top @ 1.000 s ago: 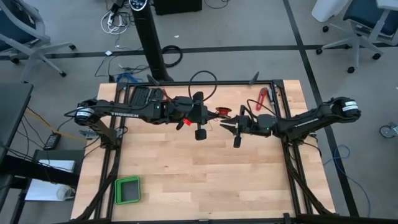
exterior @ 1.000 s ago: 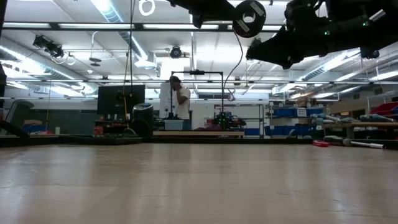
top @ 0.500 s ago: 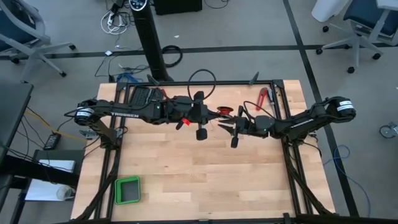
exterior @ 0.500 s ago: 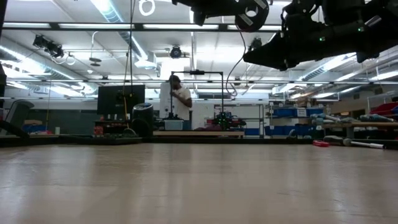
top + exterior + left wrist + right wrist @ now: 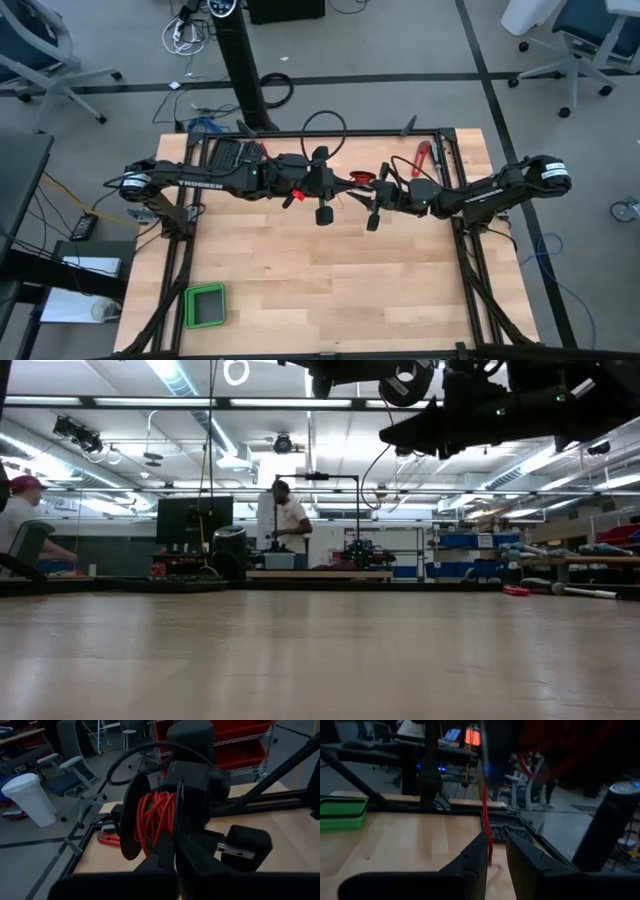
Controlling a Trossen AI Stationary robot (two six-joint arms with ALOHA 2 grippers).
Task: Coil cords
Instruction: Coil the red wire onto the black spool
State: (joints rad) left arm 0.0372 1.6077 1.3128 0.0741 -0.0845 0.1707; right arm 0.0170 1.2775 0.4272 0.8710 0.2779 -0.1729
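1. Beyond the worktop [image 5: 330, 290] lies an open workshop with shelving, desks and people at the far benches; both arms hang above the half of the worktop toward its far edge, near the middle of its width.
2. The left gripper [image 5: 176, 865] is closed, its two dark fingers together, pinching the lower rim of a small black spool [image 5: 150, 817].
3. The right gripper [image 5: 492, 862] has its fingers a little apart, with the red cord [image 5: 486, 827] running down through the gap; whether the pads actually bear on it cannot be told.
4. The cord is mostly wound already (the left wrist view shows loose, crossing red turns between the spool's two discs), and a short free strand leads off toward the right gripper, just beside the left one in the high view.
5. Judged by its look, the cord is very thin, light and limp, so it will sag and slip unless kept taut; the best hold is likely on the free strand close to the spool.
6. A red-handled tool [image 5: 422, 158] lies near the far right corner, and a green tray [image 5: 205, 305] near the front left corner.
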